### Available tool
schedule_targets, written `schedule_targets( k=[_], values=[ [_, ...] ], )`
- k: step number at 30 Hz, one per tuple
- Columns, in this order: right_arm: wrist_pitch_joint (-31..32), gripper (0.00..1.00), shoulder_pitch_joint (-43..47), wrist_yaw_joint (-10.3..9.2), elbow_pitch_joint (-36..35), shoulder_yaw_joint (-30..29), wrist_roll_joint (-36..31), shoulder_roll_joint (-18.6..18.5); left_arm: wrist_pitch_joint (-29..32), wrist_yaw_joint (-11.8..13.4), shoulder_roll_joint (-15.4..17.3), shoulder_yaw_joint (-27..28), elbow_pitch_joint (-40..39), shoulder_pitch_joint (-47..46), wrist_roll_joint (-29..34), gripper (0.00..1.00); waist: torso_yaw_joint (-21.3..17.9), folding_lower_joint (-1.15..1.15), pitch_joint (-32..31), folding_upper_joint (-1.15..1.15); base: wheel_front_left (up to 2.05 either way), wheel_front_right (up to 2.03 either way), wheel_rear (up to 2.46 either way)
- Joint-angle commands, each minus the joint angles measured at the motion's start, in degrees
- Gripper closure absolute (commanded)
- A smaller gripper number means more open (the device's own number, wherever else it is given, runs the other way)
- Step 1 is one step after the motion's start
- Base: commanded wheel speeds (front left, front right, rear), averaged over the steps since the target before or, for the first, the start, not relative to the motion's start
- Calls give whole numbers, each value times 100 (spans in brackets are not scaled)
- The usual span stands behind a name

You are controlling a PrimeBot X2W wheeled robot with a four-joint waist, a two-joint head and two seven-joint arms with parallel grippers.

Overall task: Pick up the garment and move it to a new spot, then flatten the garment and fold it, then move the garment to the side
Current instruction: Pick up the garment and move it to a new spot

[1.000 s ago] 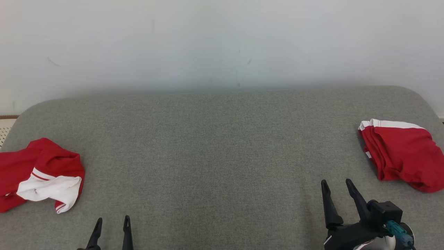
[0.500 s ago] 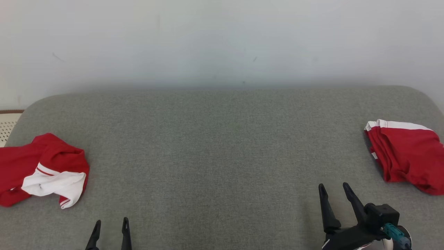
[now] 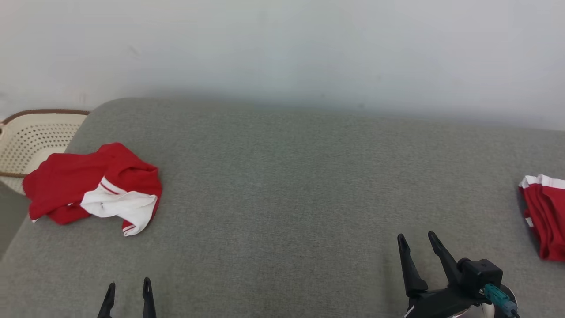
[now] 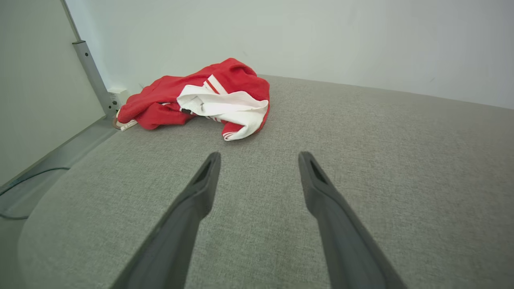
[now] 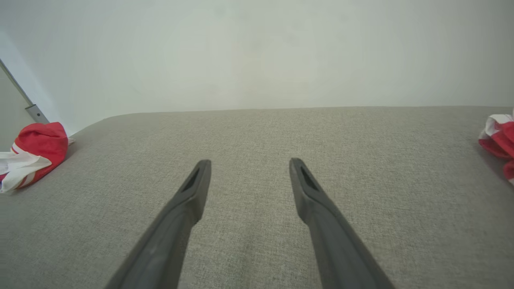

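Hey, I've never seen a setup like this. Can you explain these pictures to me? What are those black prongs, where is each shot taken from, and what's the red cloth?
This is a wheeled robot with two arms. One picture comes from a camera on its head, looking down at a grey padded surface. The black prongs at the bottom of that picture are its jaws: the left jaws at lower left, the right jaws at lower right. The other two pictures come from a camera on each wrist, looking along that arm's own prongs. Both sets of jaws stand open and hold nothing. A crumpled red and white garment lies at the left end. A more neatly folded red garment lies at the right edge. A pale perforated basket sits just past the left end.
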Motion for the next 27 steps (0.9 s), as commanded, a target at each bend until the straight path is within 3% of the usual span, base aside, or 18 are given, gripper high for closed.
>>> schedule_targets(
  k=[1, 27],
  values=[
    [0, 0, 16, -7, -51, 22, 42, -4, -6, 7, 5, 61, -9, 103, 15, 0, 431, 0, 35, 0, 0, 0, 0],
    [0, 0, 97, -7, -45, 271, 36, -80, -6, 96, 4, 230, -76, 291, -232, 0, 2451, 0, 220, 0, 0, 0, 0]
  ],
)
